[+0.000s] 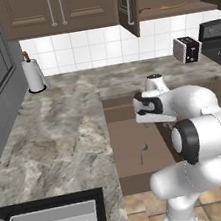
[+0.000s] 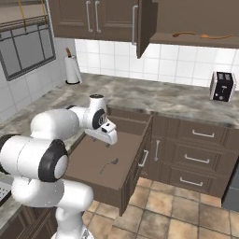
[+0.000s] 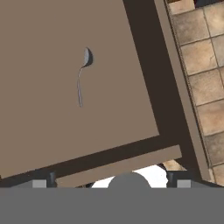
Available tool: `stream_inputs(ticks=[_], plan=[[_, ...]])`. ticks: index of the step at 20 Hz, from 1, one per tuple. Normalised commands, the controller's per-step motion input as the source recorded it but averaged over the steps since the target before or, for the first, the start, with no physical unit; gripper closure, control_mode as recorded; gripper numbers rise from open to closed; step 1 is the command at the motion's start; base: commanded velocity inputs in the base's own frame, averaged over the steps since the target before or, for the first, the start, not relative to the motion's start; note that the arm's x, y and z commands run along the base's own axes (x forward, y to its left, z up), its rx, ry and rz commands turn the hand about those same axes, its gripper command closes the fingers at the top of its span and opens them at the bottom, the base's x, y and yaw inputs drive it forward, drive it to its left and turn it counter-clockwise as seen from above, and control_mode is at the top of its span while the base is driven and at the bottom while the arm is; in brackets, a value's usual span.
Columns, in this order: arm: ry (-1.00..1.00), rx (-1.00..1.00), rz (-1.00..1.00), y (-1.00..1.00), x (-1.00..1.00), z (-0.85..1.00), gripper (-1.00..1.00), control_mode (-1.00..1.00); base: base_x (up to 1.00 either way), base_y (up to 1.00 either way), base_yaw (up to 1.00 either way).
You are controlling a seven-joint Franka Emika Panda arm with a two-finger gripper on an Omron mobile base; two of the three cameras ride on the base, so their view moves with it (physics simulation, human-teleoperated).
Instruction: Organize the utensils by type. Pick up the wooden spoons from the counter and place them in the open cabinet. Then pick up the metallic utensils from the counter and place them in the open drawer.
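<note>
Our arm bends low over the drawer (image 2: 116, 161), hand pointing down into it, jaws spread and empty. The grey spoon (image 3: 82, 74) lies on the drawer floor. Two wooden spoons (image 2: 198, 34) rest on the cabinet (image 2: 196, 21) shelf above the drawer.

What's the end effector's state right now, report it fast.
End effector: open, holding nothing, above the open drawer where the grey metal spoon lies.
</note>
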Motion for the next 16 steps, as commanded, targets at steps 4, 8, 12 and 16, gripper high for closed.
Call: stream_inputs(ticks=[4, 8, 12, 16], plan=[[-0.03, 0.0, 0.05, 0.01, -0.65, 0.48, -1.0, -1.0, 0.0, 0.0, 0.0], [-0.03, 0.0, 0.02, 0.0, -0.47, 0.55, -1.0, -1.0, 0.0, 0.0, 0.0], [0.0, 0.0, 0.0, 0.0, -0.4, 0.18, -1.0, -1.0, 0.0, 0.0, 0.0], [0.03, 0.0, 0.0, 0.0, -0.02, 0.0, -1.0, -1.0, 0.0, 0.0, 0.0]])
